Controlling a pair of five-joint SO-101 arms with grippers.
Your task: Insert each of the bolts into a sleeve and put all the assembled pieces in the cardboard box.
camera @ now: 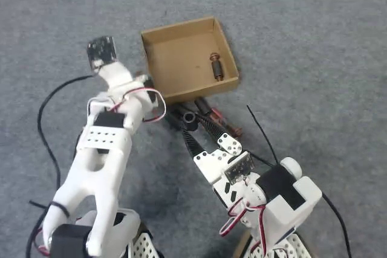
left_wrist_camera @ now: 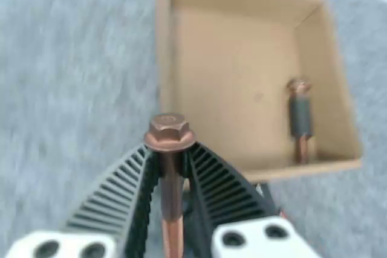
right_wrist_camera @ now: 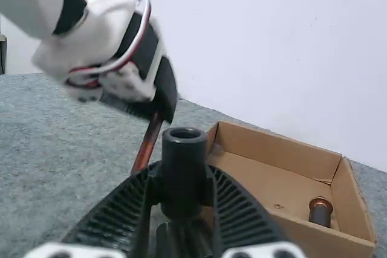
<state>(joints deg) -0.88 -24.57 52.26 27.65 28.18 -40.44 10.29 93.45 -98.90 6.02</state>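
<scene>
So the left gripper point(left_wrist_camera: 169, 152) is clamped on a copper hex bolt point(left_wrist_camera: 171, 191), which is held head-up between the ribbed black fingers point(left_wrist_camera: 115, 185), just beside the cardboard box point(left_wrist_camera: 162, 58). The right gripper point(right_wrist_camera: 181, 179) is closed around a black sleeve point(right_wrist_camera: 182, 161), kept upright with the open end on top, and the bolt's tilted shank is seen right behind it, not inside it. One assembled piece point(left_wrist_camera: 299, 116) is laid in the box near a side wall, and a bit of dark and copper clutter point(camera: 214, 118) is scattered on the grey carpet point(camera: 314, 77) just outside the box.
</scene>
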